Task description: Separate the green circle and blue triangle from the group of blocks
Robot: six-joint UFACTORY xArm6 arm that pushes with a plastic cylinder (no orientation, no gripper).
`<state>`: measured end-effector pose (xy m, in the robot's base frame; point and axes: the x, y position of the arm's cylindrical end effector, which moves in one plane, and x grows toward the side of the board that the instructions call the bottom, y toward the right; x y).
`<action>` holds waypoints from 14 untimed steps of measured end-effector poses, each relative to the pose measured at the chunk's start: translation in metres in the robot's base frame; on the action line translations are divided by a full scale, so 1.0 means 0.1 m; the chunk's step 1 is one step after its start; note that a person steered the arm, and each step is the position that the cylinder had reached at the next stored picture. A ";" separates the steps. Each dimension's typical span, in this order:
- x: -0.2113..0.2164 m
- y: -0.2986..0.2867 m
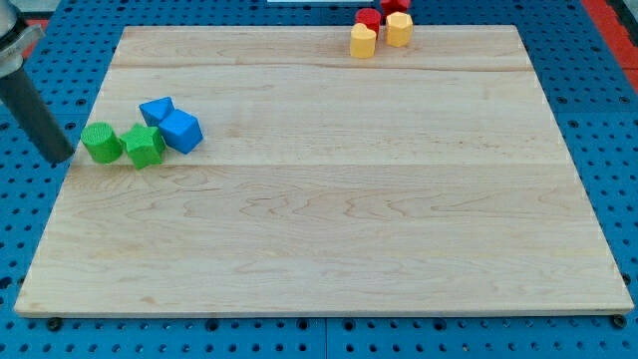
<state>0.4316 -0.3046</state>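
At the counter (329, 229) left edge, my tip (62, 158) stands just left of the green circle (101, 142). The green star lies beside it. There is no claw. Wide open room lies to the right.

Cut off, overlapped or too small to read

The rod (35, 105) runs out of view at the view's top-left corner, so its upper part is cut away; my tip (62, 160) sits just off the table's left edge; the topmost red block (396, 5) at the table's far edge is sliced by the view's top, its shape unreadable; the second red block (368, 18) is partly covered by a yellow block (363, 42), and is possibly rounded; the blue triangle (157, 109) is half hidden behind the blue block (181, 131).
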 end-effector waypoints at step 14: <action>-1.19 1.58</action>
<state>0.3125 -0.1468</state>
